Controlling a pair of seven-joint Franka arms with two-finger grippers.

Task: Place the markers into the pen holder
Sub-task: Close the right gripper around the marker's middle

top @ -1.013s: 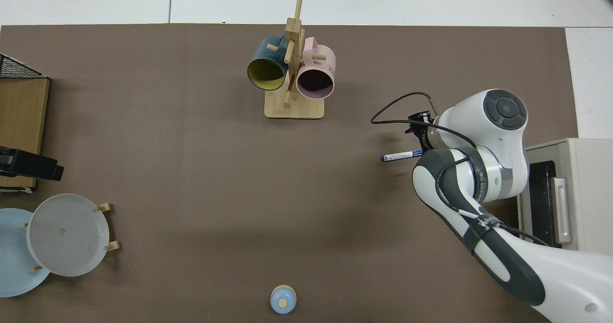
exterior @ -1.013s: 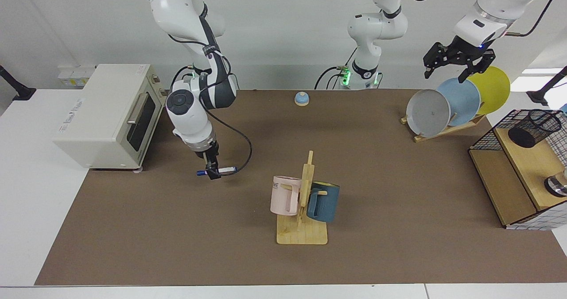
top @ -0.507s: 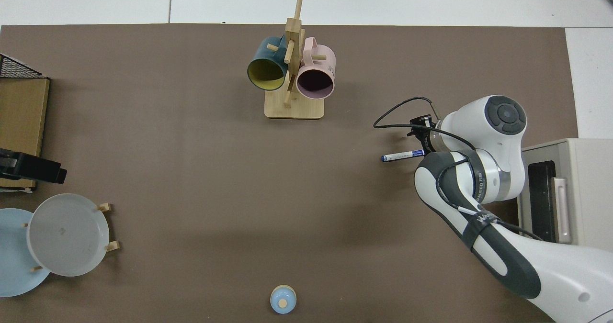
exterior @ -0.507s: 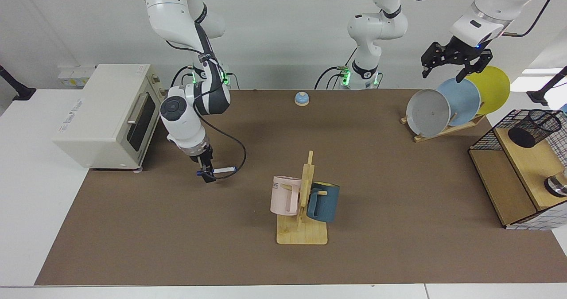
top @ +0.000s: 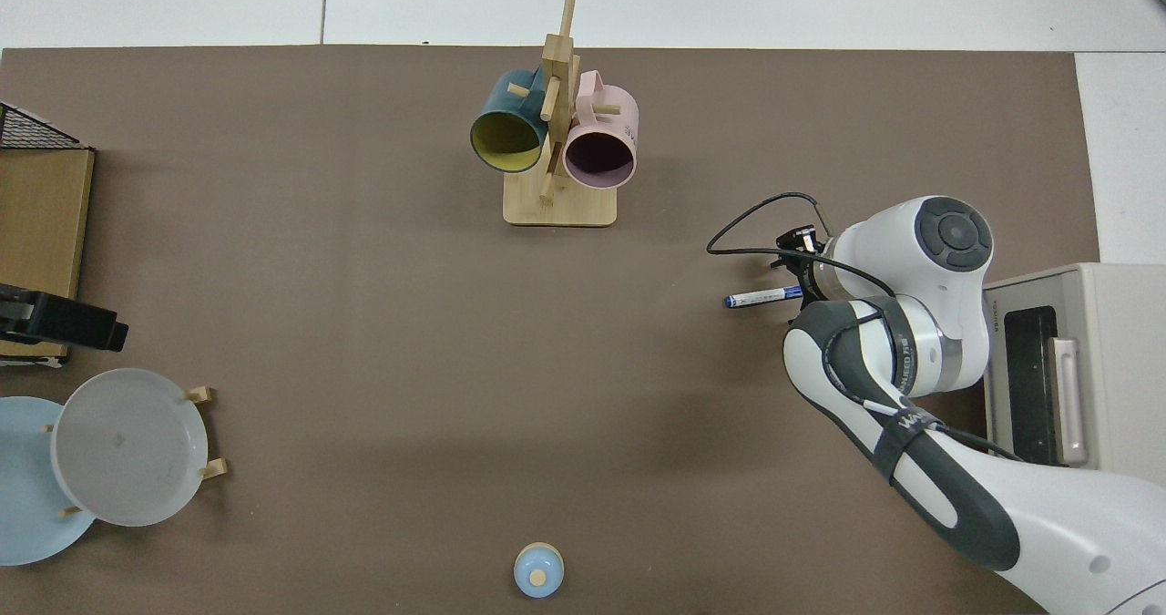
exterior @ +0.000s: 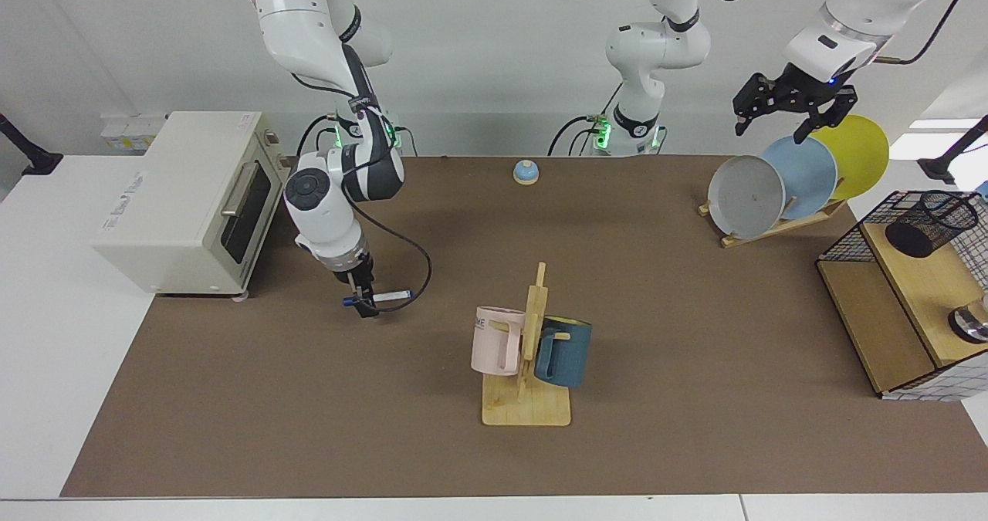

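Facing view. Right end effector [exterior: 363,303]: left of centre, pointing down, starting to close around marker [exterior: 384,297]; marker level, blue ends jutting out both sides, near the brown bench [exterior: 309,413] surface, contact with it not discernible. Left end effector [exterior: 776,123]: upper right, above the plate rack, fingers spread, grasping nothing; arm waiting. Pen holder [exterior: 926,222]: far right, tilted, on the wooden shelf [exterior: 922,289] inside the wire frame, well apart from the marker. Plates [exterior: 799,177]: grey, blue and yellow, leaning in a wooden rack, upper right. Mug tree [exterior: 529,367]: lower centre, pink mug [exterior: 494,341] on its left side, dark blue mug [exterior: 563,351] on its right. Oven [exterior: 189,197]: white, at left, partly off the mat edge. Bell [exterior: 526,171]: small, blue-topped, top centre of bench.

Top view. Right end effector [top: 794,269]: right of centre, mostly hidden under the white wrist, starting to close around marker [top: 761,298]; marker level, free end pointing toward frame left. Left end effector [top: 64,322]: black block at left edge, finger state not discernible here. Mug tree [top: 557,141]: top centre, both mug mouths facing the camera. Grey plate [top: 127,446]: lower left, overlapping the blue one. Bell [top: 537,569]: bottom centre. Oven [top: 1075,360]: right edge. Pen holder out of frame.
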